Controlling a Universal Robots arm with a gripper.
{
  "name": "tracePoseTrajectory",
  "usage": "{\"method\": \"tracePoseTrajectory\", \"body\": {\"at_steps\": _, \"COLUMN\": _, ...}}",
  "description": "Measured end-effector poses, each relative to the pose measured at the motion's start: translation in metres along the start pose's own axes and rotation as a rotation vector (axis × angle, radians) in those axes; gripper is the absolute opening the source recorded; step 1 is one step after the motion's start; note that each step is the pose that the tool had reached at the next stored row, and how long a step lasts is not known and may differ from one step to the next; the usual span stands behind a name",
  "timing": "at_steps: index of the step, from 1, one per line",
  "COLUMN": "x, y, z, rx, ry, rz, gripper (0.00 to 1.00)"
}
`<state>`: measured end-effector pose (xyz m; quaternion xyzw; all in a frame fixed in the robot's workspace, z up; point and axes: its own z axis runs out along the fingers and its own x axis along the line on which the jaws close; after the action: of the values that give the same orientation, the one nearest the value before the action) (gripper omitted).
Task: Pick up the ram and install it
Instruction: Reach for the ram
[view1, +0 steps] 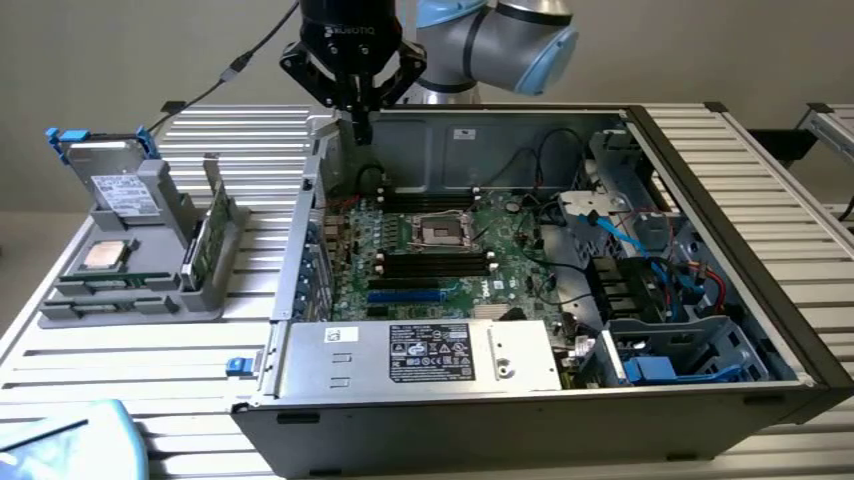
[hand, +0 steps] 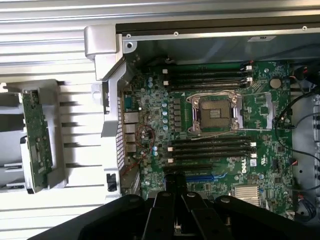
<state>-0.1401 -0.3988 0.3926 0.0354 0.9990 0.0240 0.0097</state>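
The ram is a dark-green stick standing on edge in a grey holder on the exterior view's left, outside the computer case. In the wrist view the ram sits in that same holder. My gripper hangs above the case's back corner nearest the holder, well apart from the ram. Its fingers stand close together with nothing between them. Black memory slots lie on either side of the processor socket on the motherboard.
A silver processor chip and a drive with a blue bracket rest on the grey holder. The open case holds a power supply, cables and a drive cage. Its side wall stands between holder and motherboard.
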Motion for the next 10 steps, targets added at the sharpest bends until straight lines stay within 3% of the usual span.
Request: {"method": "tracePoseTrajectory", "body": {"at_steps": 10, "x": 0.044, "y": -0.0031, "z": -0.0009, "rx": 0.0, "ry": 0.0005, "rz": 0.0, "gripper": 0.1}}
